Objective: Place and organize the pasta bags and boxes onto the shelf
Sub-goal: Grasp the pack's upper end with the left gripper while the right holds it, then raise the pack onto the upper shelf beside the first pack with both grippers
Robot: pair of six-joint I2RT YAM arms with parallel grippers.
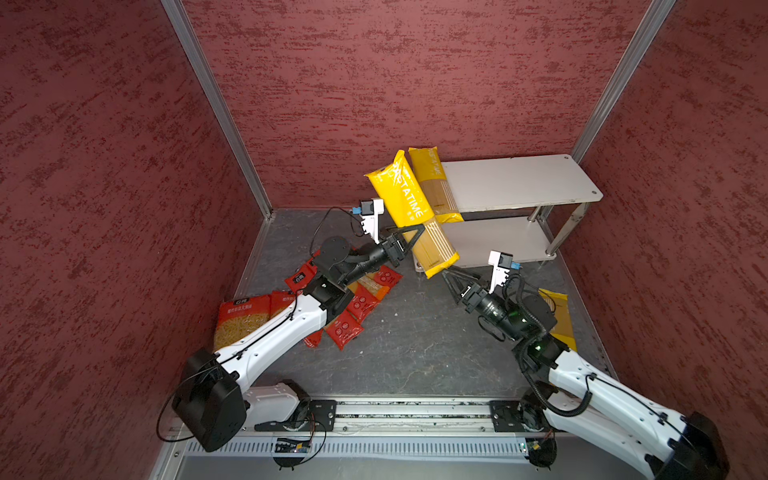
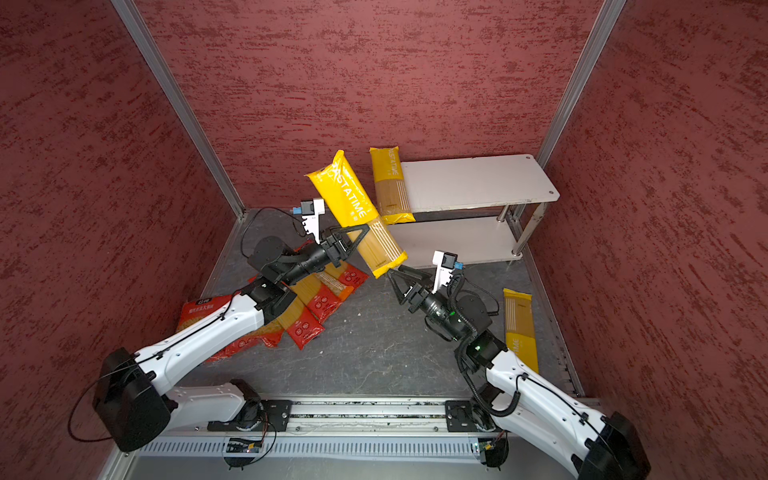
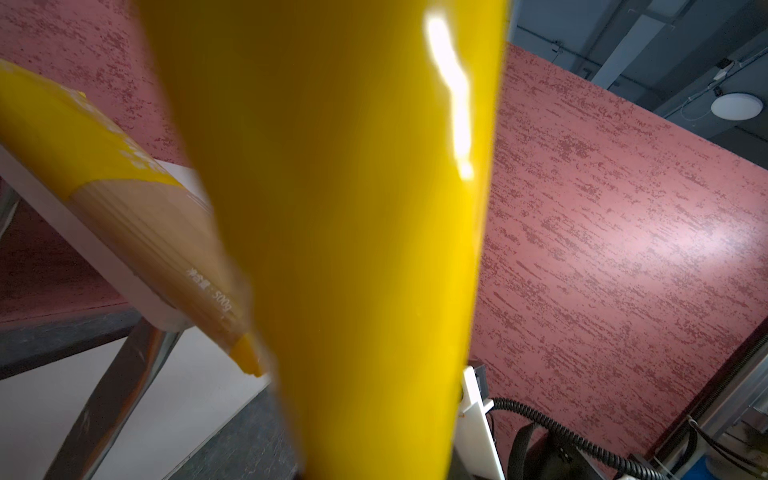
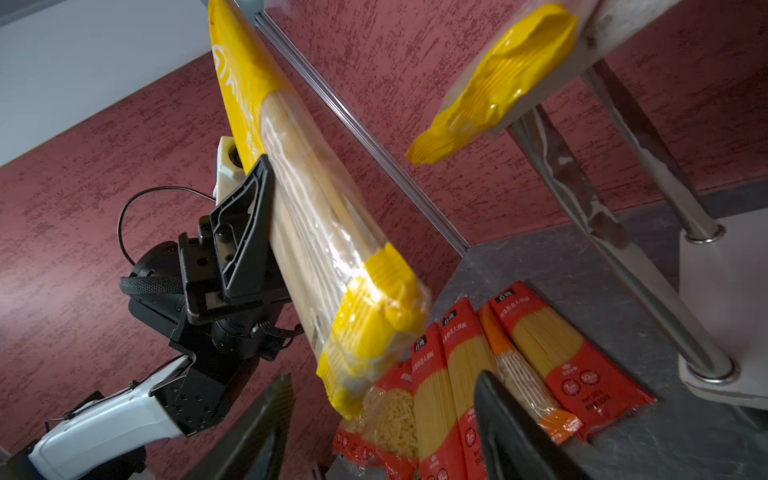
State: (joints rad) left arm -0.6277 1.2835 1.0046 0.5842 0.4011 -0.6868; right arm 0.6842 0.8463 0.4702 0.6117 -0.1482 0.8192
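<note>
Your left gripper [image 1: 409, 240] clamps the yellow spaghetti pack [image 1: 403, 195] mid-frame, tilted, beside the shelf [image 1: 519, 178]; right gripper [image 1: 452, 277] gapes empty below it; next, I judge, lay it flat on top.

I read "PASTATIME" on the yellow pack [image 1: 405, 195] just past my left fingers [image 1: 409, 236], and "500g" on the shelved pack [image 3: 166, 232] beside it.

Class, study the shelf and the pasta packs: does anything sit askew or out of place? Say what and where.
The yellow spaghetti pack on the shelf's top board lies at its left end, overhanging the front edge, so it looks precarious. A second yellow pack hangs tilted in the left pincer, not yet shelved.
</note>
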